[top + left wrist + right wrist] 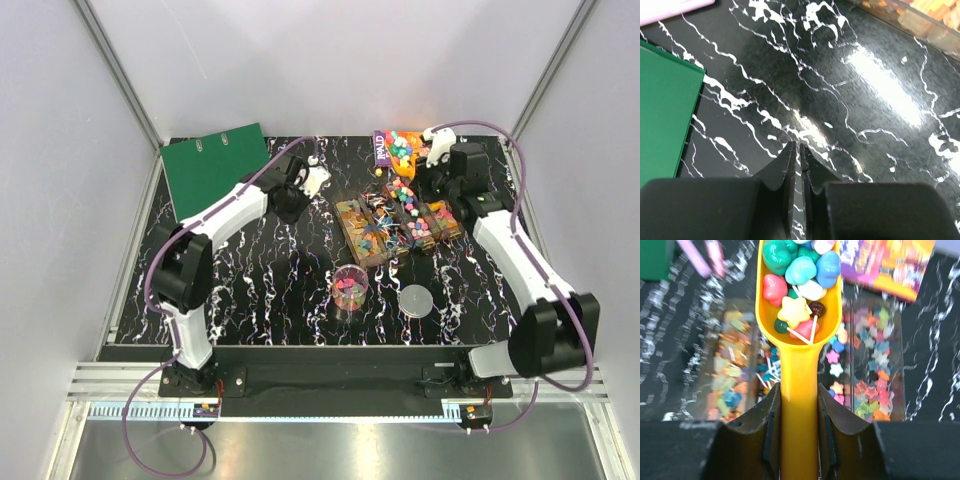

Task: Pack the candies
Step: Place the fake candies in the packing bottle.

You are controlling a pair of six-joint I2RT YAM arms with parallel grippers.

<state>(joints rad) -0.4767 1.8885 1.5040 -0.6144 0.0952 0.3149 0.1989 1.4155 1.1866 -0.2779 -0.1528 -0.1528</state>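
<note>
— Which hand has the scoop?

— My right gripper [799, 390]. Its jaws are clamped on the handle of the yellow scoop [799, 360], one finger against each side.

— Anything in it?

— The bowl is loaded with candies [800, 275]: green and blue lumps, a pink heart, a yellow star, a white one and a small brown ball. A couple of thin white sticks lie across them.

— Where is it?

— Over the clear tray [852, 355], whose compartments hold star-shaped sweets. How high above it, I can't tell. A bright printed book [890, 260] lies past the tray's far end.

— And your other hand?

— My left gripper [799, 147] hangs over the black marbled table [865, 165]. Its fingers are drawn almost together, only a hairline slit between them, with nothing in it. The green binder [665, 115] lies off to its left.

— What shows from above?

— A clear cup [352, 303] with pink sweets stands on the near side of the tray. A grey disc [416, 300] lies to the cup's right, apart from it.
</note>
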